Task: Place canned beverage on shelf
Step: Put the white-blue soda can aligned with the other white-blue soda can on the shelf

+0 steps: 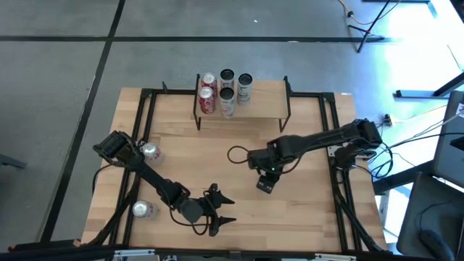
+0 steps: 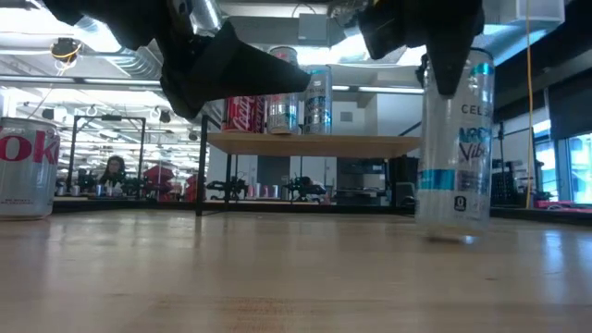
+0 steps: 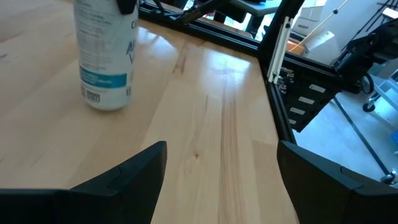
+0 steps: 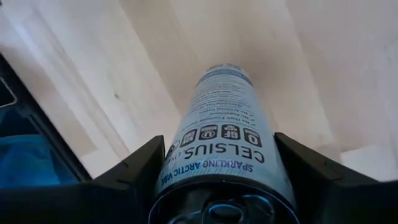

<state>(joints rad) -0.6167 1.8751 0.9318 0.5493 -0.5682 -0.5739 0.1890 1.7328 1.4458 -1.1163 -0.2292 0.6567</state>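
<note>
Closest to the lens is the tall can (image 4: 221,155), filling my right wrist view between the two dark fingers, lettering reading upside down: "CELSIUS" and "SPARKLING ARCTIC VIBE". So that's the drink I'm moving. My right gripper (image 1: 265,181) sits over its top near the middle of the table (image 1: 181,156), jaws closed around the can just under the rim. From the low view the can (image 2: 455,139) looks to be standing upright on the wood or barely off it, I can't tell which. Grabbing it high makes sense to me, since it leaves the bottom free to set down on the plank.

Way at the far edge is the shelf (image 1: 267,101), with five cans already lined up on its left half, so the right half is the obvious landing spot. A couple of those are red, probably Coke, though I can't read them from here.

My left gripper (image 1: 221,209) is parked near the front edge, jaws spread wide, holding nothing, well out of the way. Two spare cans sit on the left side; the silver one (image 2: 26,166) shows red "ok" letters, so likely Diet Coke.
</note>
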